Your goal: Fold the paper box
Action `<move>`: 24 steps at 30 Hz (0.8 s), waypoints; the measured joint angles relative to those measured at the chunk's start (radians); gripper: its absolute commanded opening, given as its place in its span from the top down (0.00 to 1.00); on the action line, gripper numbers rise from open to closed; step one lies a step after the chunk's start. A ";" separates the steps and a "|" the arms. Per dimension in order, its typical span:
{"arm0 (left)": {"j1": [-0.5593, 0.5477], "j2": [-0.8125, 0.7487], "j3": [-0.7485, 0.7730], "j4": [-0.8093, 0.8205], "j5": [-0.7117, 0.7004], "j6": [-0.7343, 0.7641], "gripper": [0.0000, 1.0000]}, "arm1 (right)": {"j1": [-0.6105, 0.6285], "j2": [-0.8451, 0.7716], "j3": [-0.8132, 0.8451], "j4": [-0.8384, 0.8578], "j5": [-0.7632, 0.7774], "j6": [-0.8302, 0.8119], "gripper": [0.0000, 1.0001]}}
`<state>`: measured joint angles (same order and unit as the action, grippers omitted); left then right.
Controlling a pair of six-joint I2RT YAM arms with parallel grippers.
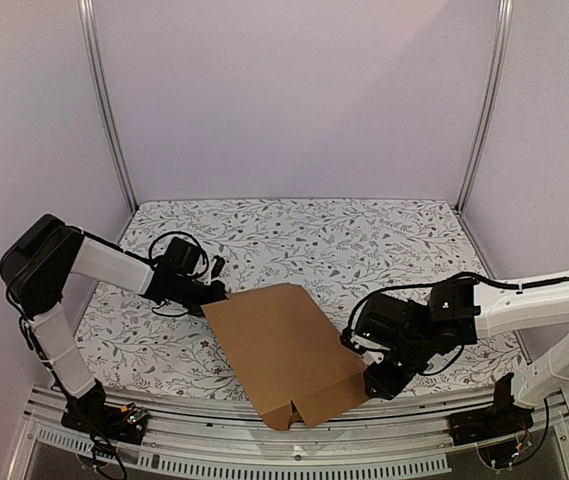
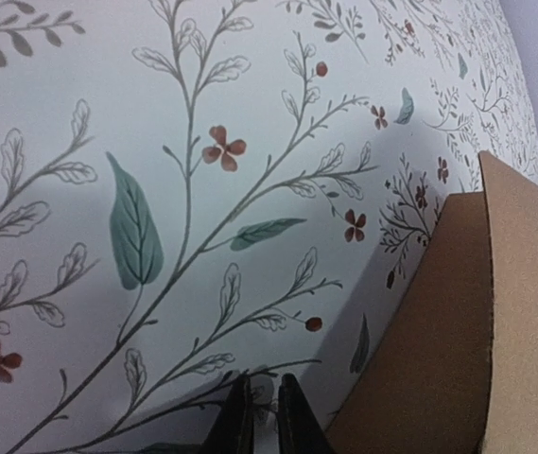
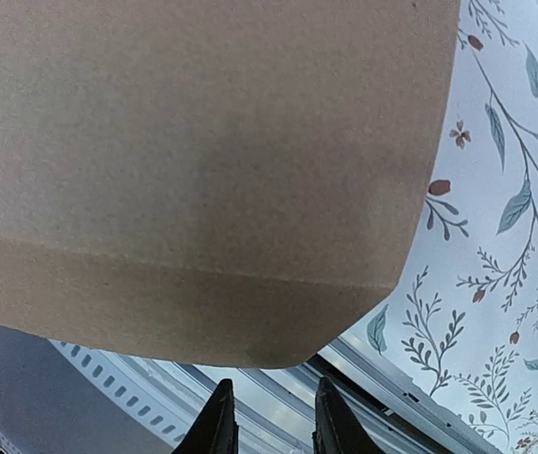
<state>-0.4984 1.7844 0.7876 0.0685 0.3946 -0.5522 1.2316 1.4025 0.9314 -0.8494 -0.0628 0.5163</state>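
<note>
The paper box [image 1: 284,350] is a brown cardboard sheet lying at the near middle of the table, its notched near edge reaching over the front rail. My left gripper [image 1: 217,293] sits at the sheet's far left corner. In the left wrist view its fingers [image 2: 265,378] are shut to a thin slit with only tablecloth behind, and the cardboard [image 2: 467,322] rises just to their right. My right gripper [image 1: 374,375] is at the sheet's near right corner. In the right wrist view it stands open [image 3: 274,383] and empty, just short of the cardboard's creased, rounded corner [image 3: 202,189].
A floral tablecloth [image 1: 294,240] covers the table. A slotted metal rail [image 1: 294,440] runs along the front edge, under the sheet's corner. White walls with aluminium posts [image 1: 114,130] close in the back and sides. Cables loop by both wrists.
</note>
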 measured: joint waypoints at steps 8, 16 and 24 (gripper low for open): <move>-0.027 -0.023 -0.039 0.025 -0.009 -0.017 0.90 | 0.000 -0.016 -0.048 0.014 -0.004 0.069 0.72; -0.052 -0.058 -0.089 0.050 -0.022 -0.037 0.91 | -0.003 0.040 -0.084 0.113 0.002 0.114 0.71; -0.065 -0.111 -0.159 0.079 -0.040 -0.064 0.91 | -0.067 0.064 -0.105 0.193 0.039 0.132 0.72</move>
<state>-0.5636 1.6733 0.6281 0.1471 0.3550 -0.6163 1.1648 1.4670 0.8268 -0.6567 -0.0238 0.6483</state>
